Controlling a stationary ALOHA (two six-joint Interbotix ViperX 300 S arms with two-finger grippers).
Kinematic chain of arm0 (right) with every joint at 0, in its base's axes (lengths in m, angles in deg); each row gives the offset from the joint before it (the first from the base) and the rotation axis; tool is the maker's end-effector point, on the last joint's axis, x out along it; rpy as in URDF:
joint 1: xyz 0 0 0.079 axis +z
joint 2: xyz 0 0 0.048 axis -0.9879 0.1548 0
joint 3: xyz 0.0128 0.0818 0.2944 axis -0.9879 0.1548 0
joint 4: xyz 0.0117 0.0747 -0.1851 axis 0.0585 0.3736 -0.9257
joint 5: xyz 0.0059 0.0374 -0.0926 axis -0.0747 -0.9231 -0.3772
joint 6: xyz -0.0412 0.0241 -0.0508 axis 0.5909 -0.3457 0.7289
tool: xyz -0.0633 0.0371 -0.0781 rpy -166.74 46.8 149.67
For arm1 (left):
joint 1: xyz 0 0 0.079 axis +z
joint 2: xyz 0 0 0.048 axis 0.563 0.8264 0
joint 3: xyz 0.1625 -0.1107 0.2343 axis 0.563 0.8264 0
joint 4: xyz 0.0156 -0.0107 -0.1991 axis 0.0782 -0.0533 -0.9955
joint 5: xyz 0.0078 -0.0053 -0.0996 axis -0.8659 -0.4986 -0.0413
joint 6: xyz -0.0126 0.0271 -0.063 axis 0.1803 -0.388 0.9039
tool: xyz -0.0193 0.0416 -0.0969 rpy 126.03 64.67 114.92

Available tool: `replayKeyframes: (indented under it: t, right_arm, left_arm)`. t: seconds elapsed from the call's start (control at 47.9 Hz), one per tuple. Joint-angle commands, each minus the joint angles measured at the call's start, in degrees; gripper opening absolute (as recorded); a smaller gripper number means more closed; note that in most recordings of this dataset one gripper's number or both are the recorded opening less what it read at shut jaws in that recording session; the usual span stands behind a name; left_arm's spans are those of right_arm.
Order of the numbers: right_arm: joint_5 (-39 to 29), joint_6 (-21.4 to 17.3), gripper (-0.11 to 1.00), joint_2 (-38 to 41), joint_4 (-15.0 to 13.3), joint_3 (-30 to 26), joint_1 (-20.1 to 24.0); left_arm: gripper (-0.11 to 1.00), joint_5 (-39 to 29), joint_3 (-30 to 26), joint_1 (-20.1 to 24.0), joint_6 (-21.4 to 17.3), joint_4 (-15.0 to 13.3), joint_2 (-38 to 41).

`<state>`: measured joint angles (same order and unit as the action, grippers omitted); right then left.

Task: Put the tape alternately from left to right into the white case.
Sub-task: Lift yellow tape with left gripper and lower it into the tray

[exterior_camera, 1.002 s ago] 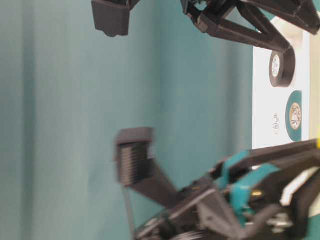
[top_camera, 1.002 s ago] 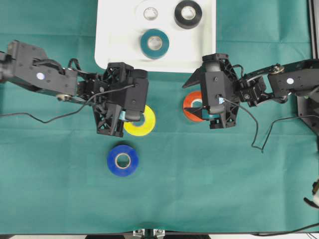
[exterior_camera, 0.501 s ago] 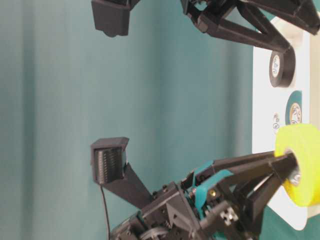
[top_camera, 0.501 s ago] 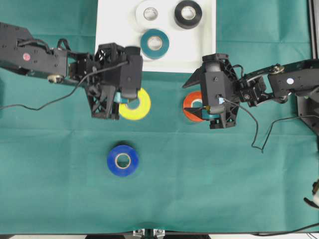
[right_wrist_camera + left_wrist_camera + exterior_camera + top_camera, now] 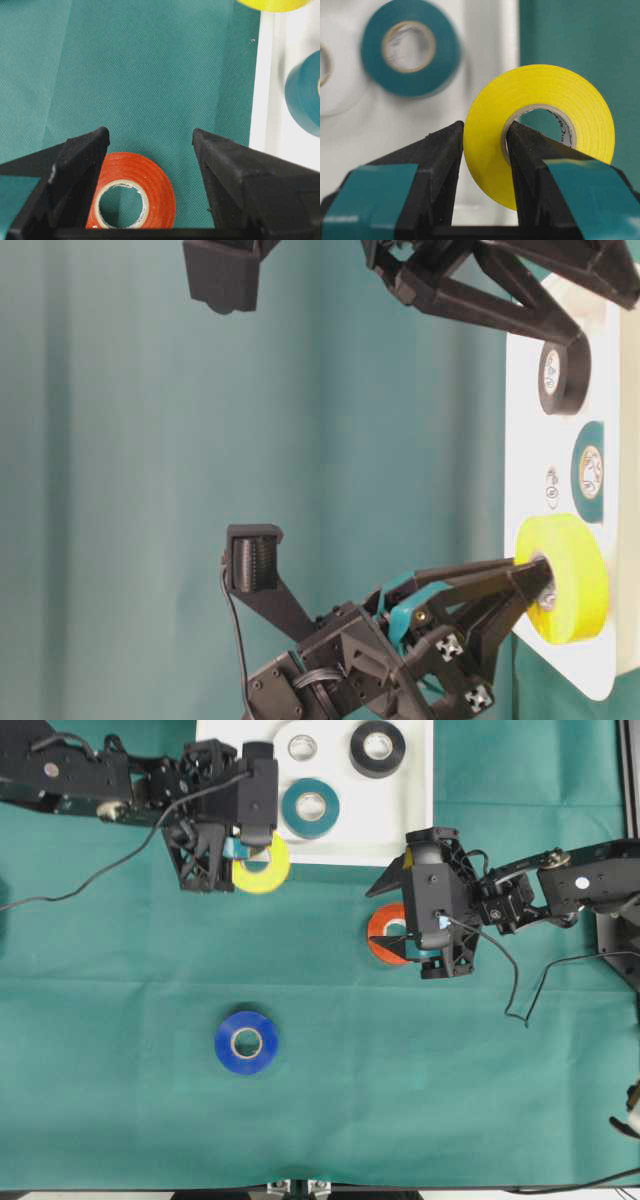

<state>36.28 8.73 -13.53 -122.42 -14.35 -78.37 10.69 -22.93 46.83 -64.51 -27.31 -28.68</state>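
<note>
We hold the yellow tape (image 5: 537,130) clamped in the left end effector (image 5: 485,175) over the white case (image 5: 400,820) edge, next lowering and releasing it, while the right end effector (image 5: 150,165) waits open above the orange tape (image 5: 131,195).

Lab bench: green cloth (image 5: 400,1100), robot arms

A matt, finely woven green cloth (image 5: 150,75) covers the table. The shallow white plastic case (image 5: 400,820) looks smooth, faintly glossy. The yellow vinyl tape roll (image 5: 540,130) shines slightly around its paper core.
</note>
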Motion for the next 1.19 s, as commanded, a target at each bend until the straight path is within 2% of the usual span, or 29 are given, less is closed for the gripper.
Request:
replayKeyframes:
  t: [0.0,0.292,0.647,1.169]
  right_arm:
    - [0.4,-0.1,0.75,-1.1,0.1,-0.6,0.2]
    - [0.4,-0.1,0.75,-1.1,0.1,-0.6,0.2]
    - [0.4,-0.1,0.75,-1.1,0.1,-0.8,0.2]
    - [0.4,0.0,0.75,-1.1,0.1,-0.9,0.3]
  left_arm:
    - [-0.03,0.2,-0.7,1.8,-0.7,0.2,-1.7]
    - [-0.03,0.4,-0.5,6.3,-2.6,0.2,-0.5]
    - [-0.03,0.6,-0.7,9.5,-2.7,0.2,1.2]
    - [-0.03,0.8,-0.4,10.2,-2.0,0.1,2.2]
